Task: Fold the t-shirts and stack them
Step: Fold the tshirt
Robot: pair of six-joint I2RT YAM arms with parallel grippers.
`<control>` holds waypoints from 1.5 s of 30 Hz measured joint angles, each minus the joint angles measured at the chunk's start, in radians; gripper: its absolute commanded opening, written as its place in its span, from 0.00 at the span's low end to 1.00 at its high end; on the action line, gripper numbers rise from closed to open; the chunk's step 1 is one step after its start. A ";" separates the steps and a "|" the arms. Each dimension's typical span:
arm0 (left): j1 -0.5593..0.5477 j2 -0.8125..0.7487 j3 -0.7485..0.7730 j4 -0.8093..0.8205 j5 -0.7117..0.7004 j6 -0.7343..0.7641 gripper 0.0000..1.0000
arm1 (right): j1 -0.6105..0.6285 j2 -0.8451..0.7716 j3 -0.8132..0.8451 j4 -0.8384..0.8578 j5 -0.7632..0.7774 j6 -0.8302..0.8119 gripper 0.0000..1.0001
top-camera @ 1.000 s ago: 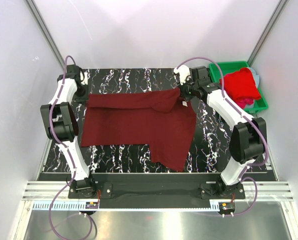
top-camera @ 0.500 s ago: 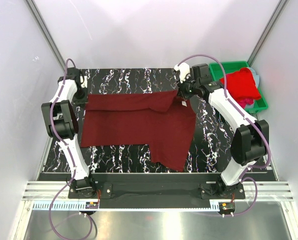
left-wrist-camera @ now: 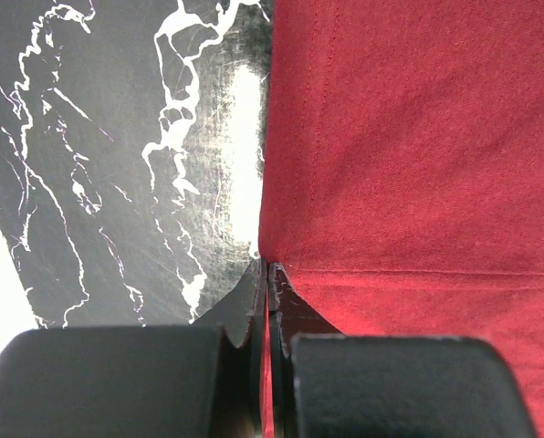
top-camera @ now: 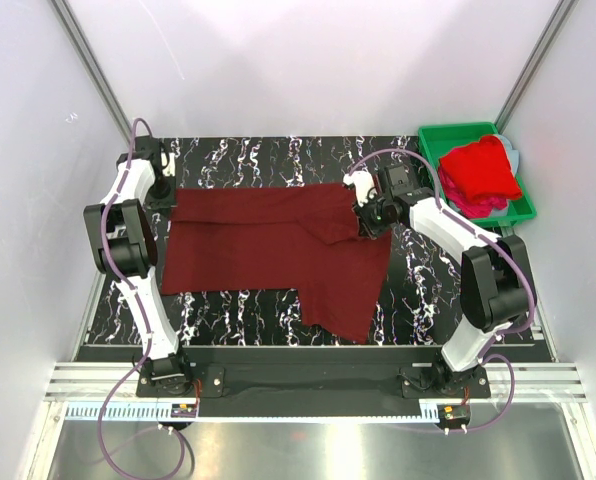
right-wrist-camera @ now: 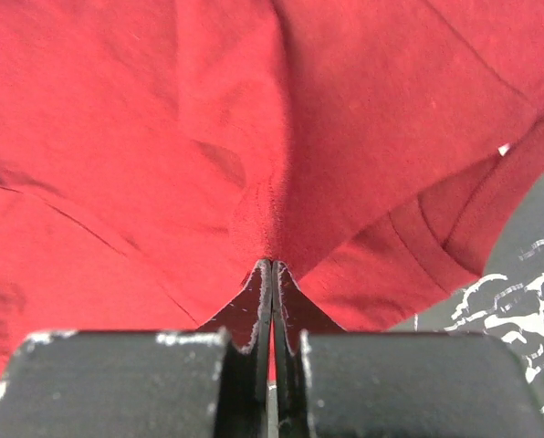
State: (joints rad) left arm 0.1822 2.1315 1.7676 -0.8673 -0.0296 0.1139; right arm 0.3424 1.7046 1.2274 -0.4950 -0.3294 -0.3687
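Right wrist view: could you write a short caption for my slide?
Right gripper shut on a pinched fold of the maroon t-shirt.

No legible text, label, brand or number anywhere; only unreadable tick marks along the front rail strip (top-camera: 278, 410)

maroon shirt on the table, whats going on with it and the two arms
Both arms are gripping the dark maroon cloth t-shirt, which lies spread on the black marbled table. The left tool is shut on its far left corner. The right tool pinches a bunch of cloth at its far right edge. A bright red cloth shirt sits in the green plastic bin at the far right.
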 measured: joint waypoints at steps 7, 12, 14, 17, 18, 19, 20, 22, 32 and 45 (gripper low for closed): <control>0.000 0.000 -0.003 0.001 0.008 0.001 0.15 | 0.000 0.012 -0.023 0.045 0.103 -0.040 0.00; -0.001 0.000 -0.012 -0.001 0.008 0.000 0.32 | 0.000 0.045 -0.020 0.063 0.146 -0.058 0.00; -0.001 0.000 -0.012 0.000 0.011 -0.002 0.34 | 0.000 0.050 -0.020 0.061 0.153 -0.063 0.06; -0.004 0.000 -0.003 -0.011 0.035 -0.006 0.36 | 0.000 0.051 -0.016 0.052 0.147 -0.060 0.45; -0.007 0.000 0.005 -0.019 0.045 -0.010 0.36 | 0.000 0.051 -0.013 0.050 0.145 -0.055 0.49; -0.010 0.000 0.017 -0.024 0.057 -0.010 0.37 | 0.000 0.051 -0.008 0.050 0.146 -0.053 0.53; -0.016 0.000 0.031 -0.027 0.070 -0.011 0.37 | 0.000 0.051 -0.002 0.052 0.148 -0.049 0.55; -0.037 0.000 0.062 -0.027 0.097 -0.010 0.37 | 0.000 0.051 0.017 0.057 0.162 -0.040 0.61; -0.177 0.056 0.135 -0.024 0.211 -0.014 0.37 | -0.081 0.180 0.267 0.097 0.180 0.092 0.57; -0.159 0.116 0.127 -0.028 0.214 -0.019 0.37 | -0.206 0.461 0.454 0.061 -0.023 0.382 0.49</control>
State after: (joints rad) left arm 0.0235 2.2475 1.8946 -0.8951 0.1841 0.0952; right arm 0.1368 2.1654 1.6814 -0.4335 -0.3527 0.0135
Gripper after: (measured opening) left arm 0.373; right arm 0.515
